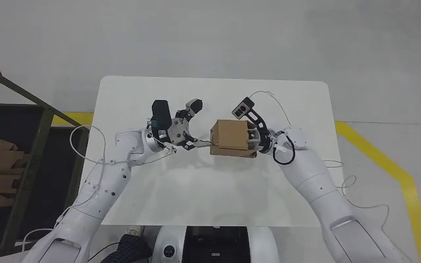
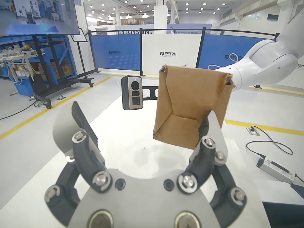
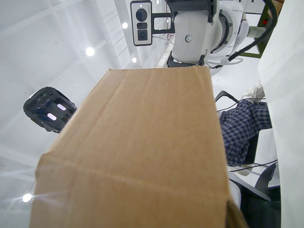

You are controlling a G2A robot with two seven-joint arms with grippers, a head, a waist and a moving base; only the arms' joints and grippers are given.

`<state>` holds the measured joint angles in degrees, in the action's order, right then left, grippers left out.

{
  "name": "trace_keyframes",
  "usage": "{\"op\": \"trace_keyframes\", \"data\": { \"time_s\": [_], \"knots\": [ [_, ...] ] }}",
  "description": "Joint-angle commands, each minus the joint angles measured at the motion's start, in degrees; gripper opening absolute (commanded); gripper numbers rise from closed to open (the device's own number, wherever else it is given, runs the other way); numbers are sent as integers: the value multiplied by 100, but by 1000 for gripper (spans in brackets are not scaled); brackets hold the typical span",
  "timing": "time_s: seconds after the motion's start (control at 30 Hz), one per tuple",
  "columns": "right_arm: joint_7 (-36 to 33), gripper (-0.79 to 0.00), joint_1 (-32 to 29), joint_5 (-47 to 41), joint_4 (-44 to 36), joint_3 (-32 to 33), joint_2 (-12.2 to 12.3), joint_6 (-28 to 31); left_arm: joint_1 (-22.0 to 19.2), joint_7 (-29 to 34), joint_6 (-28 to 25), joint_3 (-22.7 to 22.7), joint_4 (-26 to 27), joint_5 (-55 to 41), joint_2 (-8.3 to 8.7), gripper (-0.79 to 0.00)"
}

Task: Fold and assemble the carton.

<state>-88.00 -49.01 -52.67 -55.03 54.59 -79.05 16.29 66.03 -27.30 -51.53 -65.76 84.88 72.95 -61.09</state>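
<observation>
A brown carton [image 1: 230, 136] is held over the middle of the white table [image 1: 131, 92]. My right gripper [image 1: 252, 138] is shut on the carton's right end. In the right wrist view a broad carton panel [image 3: 147, 143] covers its fingers. My left gripper [image 1: 199, 125] is open at the carton's left end. The left wrist view faces that end of the carton [image 2: 192, 105], where folded flaps leave a recess. One fingertip [image 2: 212, 122] touches the recess's lower corner, and the other finger [image 2: 79, 117] stands well clear to the side.
A dark rack with flat cardboard sheets [image 1: 10, 164] stands off the table's left side. The right arm's wrist camera [image 2: 132, 92] juts out beside the carton. A cable and power brick [image 2: 273, 167] lie on the floor beyond the table edge.
</observation>
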Motion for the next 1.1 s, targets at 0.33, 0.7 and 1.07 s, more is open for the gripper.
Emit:
{"op": "trace_keyframes", "data": {
  "time_s": [0.33, 0.7, 1.07],
  "knots": [
    [0, -785, 1, 83, -8, -22, -26, 0, -22, 202, 87, 4, 43, -103, -22, 0],
    [0, -785, 11, 21, 39, -33, -32, 0, 9, 231, 186, -102, 23, -82, -19, 0],
    [0, -785, 2, 89, -5, -42, -10, 0, -44, 298, 280, 7, 145, 160, -46, 0]
  ]
}}
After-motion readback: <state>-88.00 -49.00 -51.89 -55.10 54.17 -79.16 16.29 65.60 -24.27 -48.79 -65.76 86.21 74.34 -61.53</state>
